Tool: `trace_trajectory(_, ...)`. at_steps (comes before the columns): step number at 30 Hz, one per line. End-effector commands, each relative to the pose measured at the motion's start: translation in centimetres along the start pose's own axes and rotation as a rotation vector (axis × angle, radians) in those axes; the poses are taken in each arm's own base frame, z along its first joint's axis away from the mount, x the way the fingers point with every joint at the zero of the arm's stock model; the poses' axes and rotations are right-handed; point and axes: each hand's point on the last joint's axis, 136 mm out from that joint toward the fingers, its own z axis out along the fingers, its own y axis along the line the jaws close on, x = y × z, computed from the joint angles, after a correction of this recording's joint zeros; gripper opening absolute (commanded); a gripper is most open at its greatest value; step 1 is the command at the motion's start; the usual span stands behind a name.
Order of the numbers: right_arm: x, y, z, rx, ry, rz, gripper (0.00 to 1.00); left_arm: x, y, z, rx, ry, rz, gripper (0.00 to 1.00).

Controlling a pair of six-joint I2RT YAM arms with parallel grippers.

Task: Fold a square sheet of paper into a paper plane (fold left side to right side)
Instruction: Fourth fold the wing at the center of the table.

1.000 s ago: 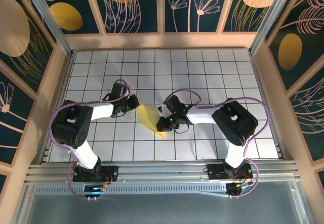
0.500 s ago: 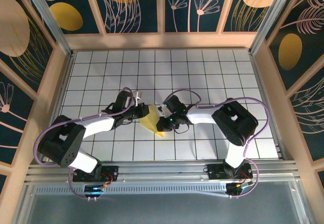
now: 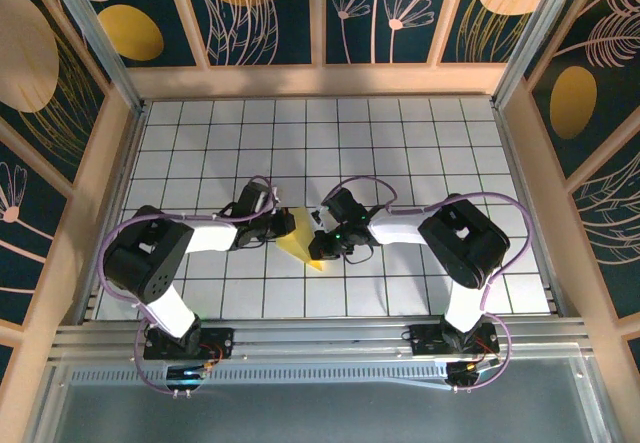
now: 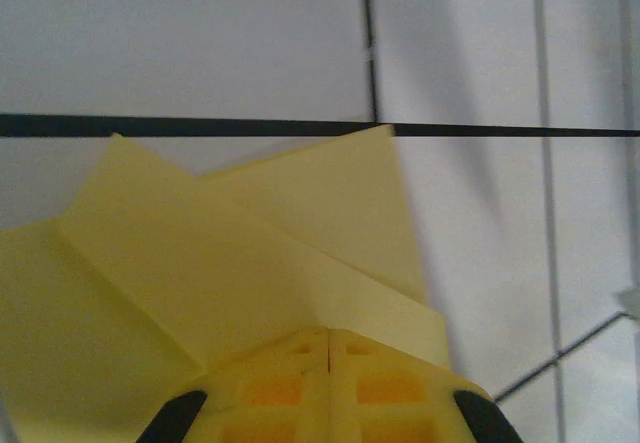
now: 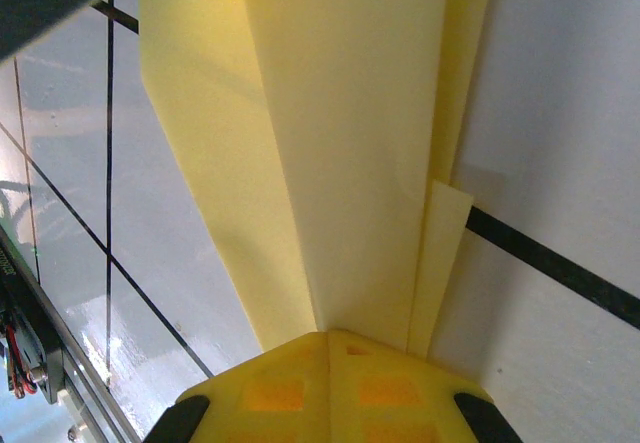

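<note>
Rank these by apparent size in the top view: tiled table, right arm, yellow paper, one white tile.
Largest to smallest:
1. tiled table
2. right arm, though it is raised nearer the camera
3. yellow paper
4. one white tile

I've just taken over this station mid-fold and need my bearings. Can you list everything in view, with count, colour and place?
folded sheet of thin yellow paper: one, bright yellow, creased, on the table's centre between the two claws.
white tiled table top with dark grid lines: one, white, the enclosure floor.
flower-print wall panels: several, dark blue with gold and cream, in pale wooden frames on three sides.
metal rail: one, silver, along the near edge by both arm bases.
left arm: one, black and white with a lilac cable, reaching right.
left claw: shut, yellow tips at the paper's left edge.
right arm: one, same colours, reaching left.
right claw: shut, at the paper's right edge.
</note>
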Motion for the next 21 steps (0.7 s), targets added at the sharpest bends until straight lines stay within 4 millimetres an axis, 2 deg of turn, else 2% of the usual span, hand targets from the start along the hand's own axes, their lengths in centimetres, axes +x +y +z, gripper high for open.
trace_trajectory(1, 3.0, -5.0, 0.1, 0.201, 0.090, 0.095, 0.00, 0.4, 1.8, 0.3, -0.085, 0.013, -0.025, 0.00)
trace_trajectory(6, -0.1, -0.7, -1.8, 0.096, 0.017, 0.050, 0.00, 0.8, 2.4, 0.3, -0.110, 0.019, -0.035, 0.00)
trace_trajectory(7, -0.6, 0.1, -2.2, 0.079, 0.004, 0.042, 0.00, 1.3, 3.0, 0.7, -0.126, 0.038, -0.041, 0.00)
trace_trajectory(11, -2.8, 3.3, -4.3, -0.004, -0.065, 0.009, 0.00, 1.2, 2.9, 0.8, -0.117, 0.039, -0.039, 0.00)
trace_trajectory(14, -3.5, 3.7, -4.5, -0.012, -0.079, 0.009, 0.00, 1.2, 2.7, 0.8, -0.111, 0.042, -0.035, 0.00)
trace_trajectory(21, -4.5, 3.4, -2.7, -0.009, -0.079, 0.018, 0.00, 1.2, 2.7, 0.8, -0.112, 0.041, -0.034, 0.00)
